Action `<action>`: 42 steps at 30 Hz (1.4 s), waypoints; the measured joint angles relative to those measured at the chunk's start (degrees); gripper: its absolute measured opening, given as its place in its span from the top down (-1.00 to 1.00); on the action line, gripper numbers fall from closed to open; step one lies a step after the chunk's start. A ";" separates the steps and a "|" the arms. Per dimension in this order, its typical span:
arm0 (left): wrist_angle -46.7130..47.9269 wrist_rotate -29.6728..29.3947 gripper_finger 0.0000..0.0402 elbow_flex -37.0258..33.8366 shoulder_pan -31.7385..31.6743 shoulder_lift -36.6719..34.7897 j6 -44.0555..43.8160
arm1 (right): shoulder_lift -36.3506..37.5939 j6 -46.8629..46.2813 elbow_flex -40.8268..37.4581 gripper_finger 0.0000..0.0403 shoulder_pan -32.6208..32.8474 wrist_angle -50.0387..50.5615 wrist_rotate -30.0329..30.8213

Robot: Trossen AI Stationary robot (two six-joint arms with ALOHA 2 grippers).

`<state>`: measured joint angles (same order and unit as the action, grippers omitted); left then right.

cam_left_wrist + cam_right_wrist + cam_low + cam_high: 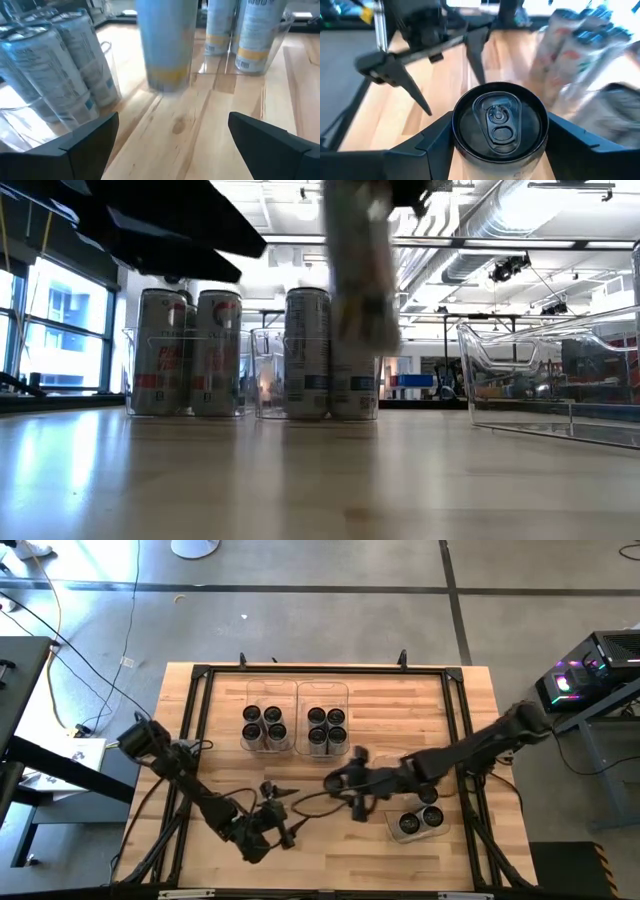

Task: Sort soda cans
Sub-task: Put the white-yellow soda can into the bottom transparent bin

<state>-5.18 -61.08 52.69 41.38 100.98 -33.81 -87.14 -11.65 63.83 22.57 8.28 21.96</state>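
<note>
Gripping 1 soda can (499, 122) between its 2 fingers, the right hand (357, 778) sits near the middle of the surface (400, 705); the can stands upright in the grasp, its dark top showing between the finger pads; in the low view that can (360, 265) hangs blurred, clear of the wood. The left hand (283, 802) waits nearby at the front of the surface, fingers spread wide, holding nothing. 2 clear bins (297, 690) at the back hold 4 cans (264, 725) each; a third bin (392, 827) by the right arm holds 2 cans (421, 821).
</note>
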 joint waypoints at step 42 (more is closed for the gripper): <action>-0.04 2.55 -0.85 0.02 -5.81 -0.04 -2.00 | 22.08 -36.88 -25.14 -0.23 25.32 14.01 21.39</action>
<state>-5.22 -58.53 52.71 35.57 100.95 -35.81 -65.05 -48.52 38.70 47.89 22.28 43.35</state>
